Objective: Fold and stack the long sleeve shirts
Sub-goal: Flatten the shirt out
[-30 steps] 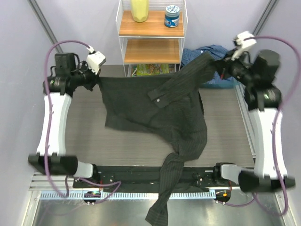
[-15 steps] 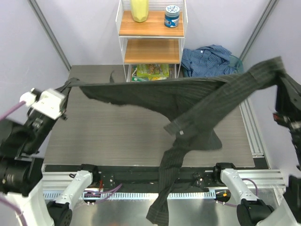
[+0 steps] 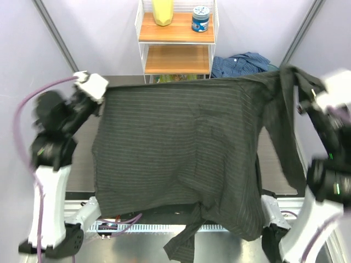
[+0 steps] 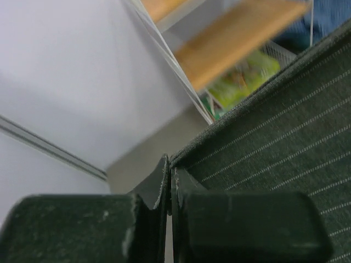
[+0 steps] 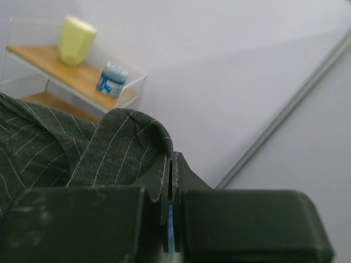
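Charcoal pinstriped shirt (image 3: 175, 153), spread in the air above the desk (image 3: 83, 159), with its upper edge stretched between your two arms. The left tool (image 4: 169, 183) is clamped on a thin strip of the shirt's hem at one corner. The right tool (image 5: 170, 186) is pinched on a fold of the same cloth at the other. The blue shirt (image 3: 244, 63) lies crumpled at the far right of the desk, beside the shelf unit (image 3: 176, 35).

Hazards, as you may judge them:
- Each grip takes only a narrow margin of cloth, so a sharp pull apart could slip one corner free and collapse the spread.
- One sleeve (image 3: 285, 137) drapes down beside your right arm and may wrap or snag on it as you lower.
- The other sleeve (image 3: 184, 246) trails off the near edge by the arm bases, where cables could catch it.
- The taut upper edge hangs near the shelf unit and could brush it.

Count:
- two shirts
- two arms, each with one tool
- one shelf unit showing two wooden boards
- one yellow container (image 3: 163, 11)
- one blue-lidded jar (image 3: 201, 18)
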